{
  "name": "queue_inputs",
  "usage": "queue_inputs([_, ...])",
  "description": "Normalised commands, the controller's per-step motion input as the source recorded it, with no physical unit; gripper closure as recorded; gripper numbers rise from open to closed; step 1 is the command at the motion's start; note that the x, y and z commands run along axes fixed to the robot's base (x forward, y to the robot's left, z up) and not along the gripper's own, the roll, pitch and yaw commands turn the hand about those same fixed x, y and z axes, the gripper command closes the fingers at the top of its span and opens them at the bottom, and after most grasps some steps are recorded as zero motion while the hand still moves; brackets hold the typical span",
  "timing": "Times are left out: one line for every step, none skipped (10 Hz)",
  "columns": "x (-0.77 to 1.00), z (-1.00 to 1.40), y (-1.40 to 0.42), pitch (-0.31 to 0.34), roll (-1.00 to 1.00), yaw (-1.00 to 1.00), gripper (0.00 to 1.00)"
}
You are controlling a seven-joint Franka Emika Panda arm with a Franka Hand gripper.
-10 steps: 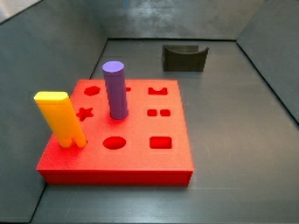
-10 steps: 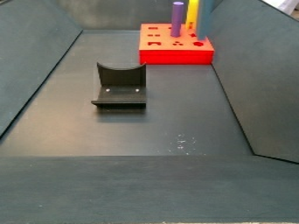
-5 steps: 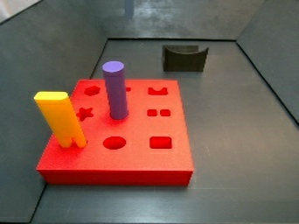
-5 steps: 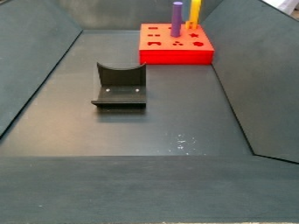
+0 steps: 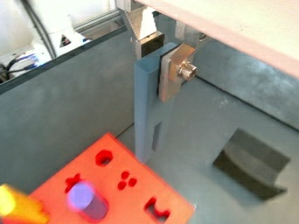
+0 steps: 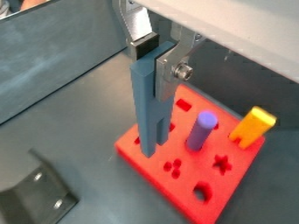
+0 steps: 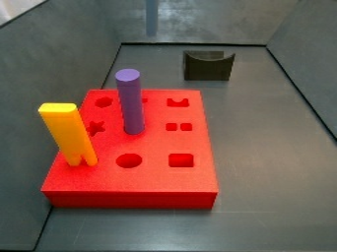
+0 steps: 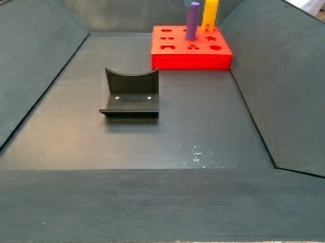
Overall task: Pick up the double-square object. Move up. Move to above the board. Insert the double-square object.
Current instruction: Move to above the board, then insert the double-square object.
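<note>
In both wrist views my gripper [image 5: 159, 59] [image 6: 159, 56] is shut on the top of the double-square object [image 5: 146, 109] [image 6: 147, 105], a tall grey-blue peg of two parallel bars hanging upright. The board [image 5: 131, 197] [image 6: 131, 150], a flat red block with shaped holes, lies below it; in a wrist view the peg's lower end overlaps the board's near corner. Both side views show the board [image 7: 152, 182] [image 8: 191, 62] with its pair of small square holes [image 7: 180, 126] empty. The gripper does not appear in the side views, but the peg's lower end shows at the top edge of one.
A purple round peg [image 7: 129, 98] [image 8: 192, 17] and a yellow peg [image 7: 66, 133] [image 8: 211, 11] stand in the board. The dark fixture [image 7: 208, 64] [image 8: 129, 92] [image 5: 251, 162] sits on the grey floor apart from the board. Sloping grey walls enclose the floor.
</note>
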Motion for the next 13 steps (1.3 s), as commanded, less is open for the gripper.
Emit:
queue_inputs([0.27,0.08,-1.00,0.111,0.00,0.01,1.00])
queue_inputs([0.22,0.07,-0.75,0.120,0.01,0.01,1.00])
queue_inputs([0.17,0.05,-0.47,0.126,0.01,0.01,1.00])
queue_inputs([0.11,0.03,-0.23,0.099,0.02,0.01,1.00])
queue_inputs([0.17,0.00,0.00,0.000,0.00,-0.40,1.00])
queue_inputs([0.24,0.00,-0.10,-0.004,0.00,-0.79,1.00])
queue_inputs([0.21,0.00,-0.10,-0.016,0.00,-0.83,1.00])
queue_inputs([0.12,0.00,-0.08,-0.033,0.00,-0.91,1.00])
queue_inputs([0.10,0.00,-0.08,-0.030,0.00,-0.93,1.00])
queue_inputs([0.13,-0.02,-0.09,-0.039,0.00,-0.91,1.00])
queue_inputs([0.15,-0.05,-0.09,-0.026,0.00,-0.89,1.00])
queue_inputs([0.01,-0.06,-0.08,-0.016,0.00,-1.00,1.00])
queue_inputs([0.00,-0.07,-0.08,-0.001,0.00,-1.00,1.00])
